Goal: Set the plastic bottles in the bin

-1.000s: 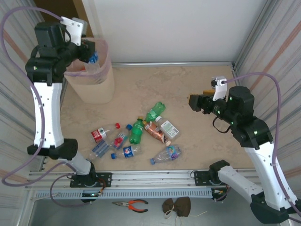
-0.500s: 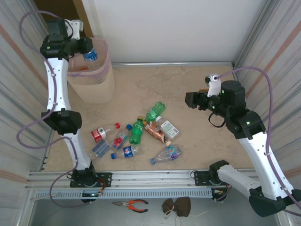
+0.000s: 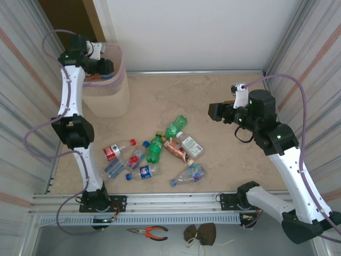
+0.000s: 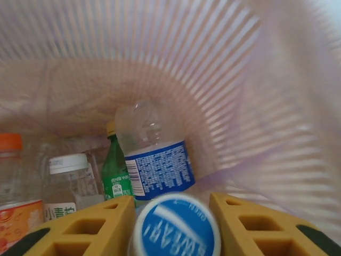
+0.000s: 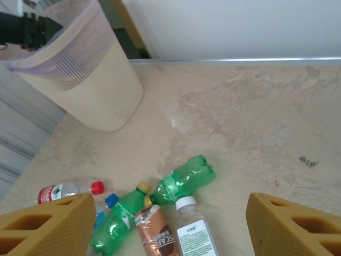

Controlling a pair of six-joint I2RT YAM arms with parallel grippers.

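Left pincer [image 4: 171,198] is gripping a blue-capped bottle [image 4: 176,228] inside the bin [image 4: 213,64]. Right pincer [image 5: 170,213] is hanging open, empty. Risk: fingers are possibly snagging the bag [image 4: 266,154] during withdrawal.

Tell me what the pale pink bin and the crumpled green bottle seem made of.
Pale pink slotted bin: apparently moulded plastic, matte, with fine vertical slots in its upper walls. Crumpled green bottle: thin translucent plastic, glossy, with dents and bright highlights.
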